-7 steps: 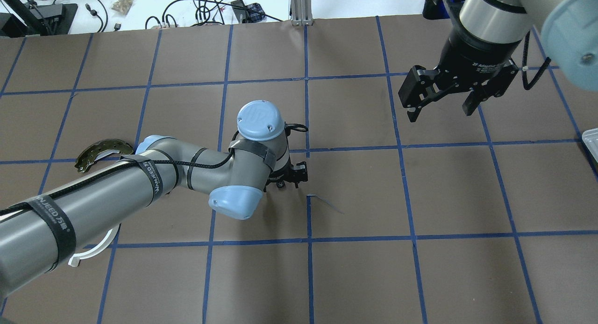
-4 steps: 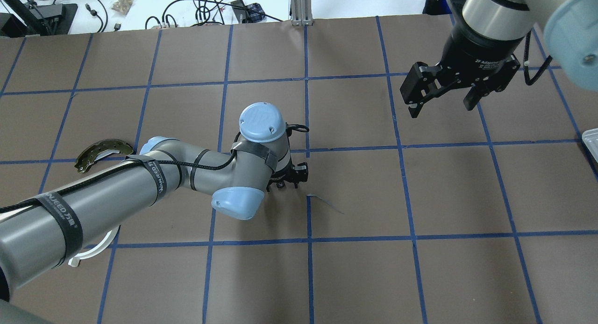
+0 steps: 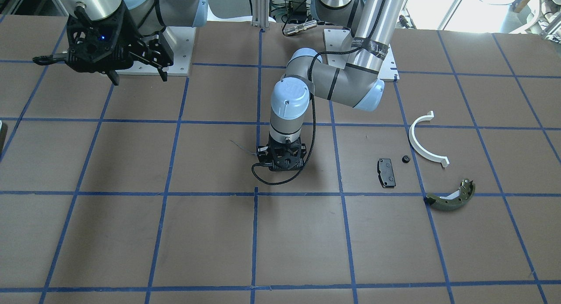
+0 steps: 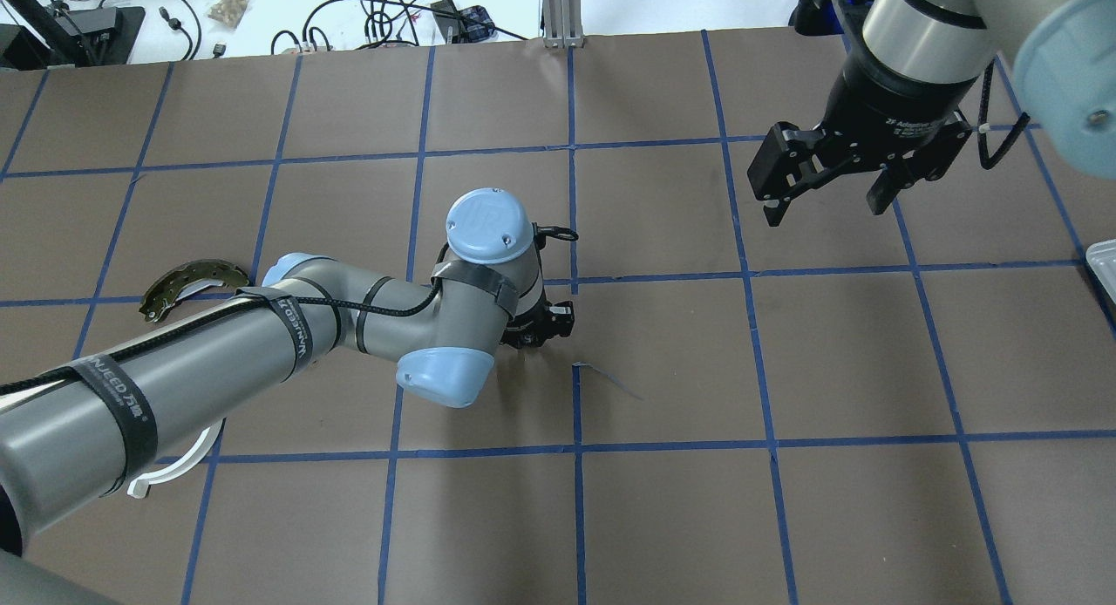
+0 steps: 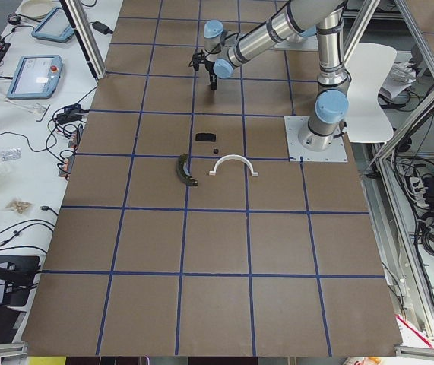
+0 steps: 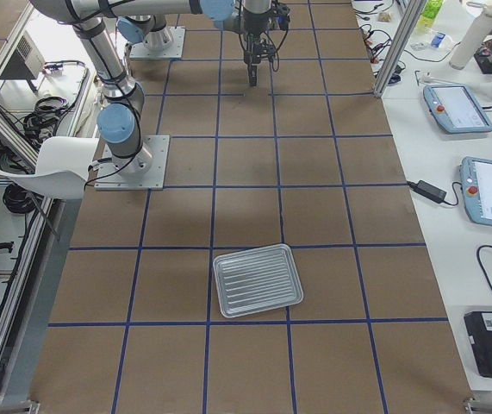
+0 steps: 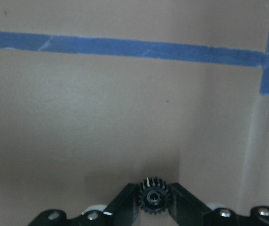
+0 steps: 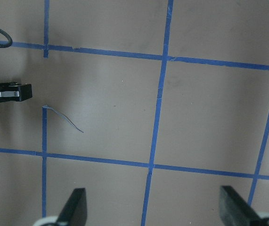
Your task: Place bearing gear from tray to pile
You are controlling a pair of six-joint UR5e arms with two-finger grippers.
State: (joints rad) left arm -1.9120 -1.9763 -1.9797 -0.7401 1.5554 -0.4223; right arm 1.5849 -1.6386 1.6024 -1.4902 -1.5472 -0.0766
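L gripper (image 7: 153, 203) clamped on bearing gear (image 7: 153, 196), approx same spot as earlier, R gripper (image 4: 824, 211) wide apart, maybe drifted slightly

I saw even, bright overhead light on the surface (image 4: 663, 343); soft shadows lay under the left arm (image 4: 174, 387), and my left wrist view was blurred.

4 fixed views of 1 table (image 4: 663, 500), 2 close wrist views

Right gripper (image 4: 823, 216) shifted slightly, then back; left arm (image 4: 218, 361) edged sideways.
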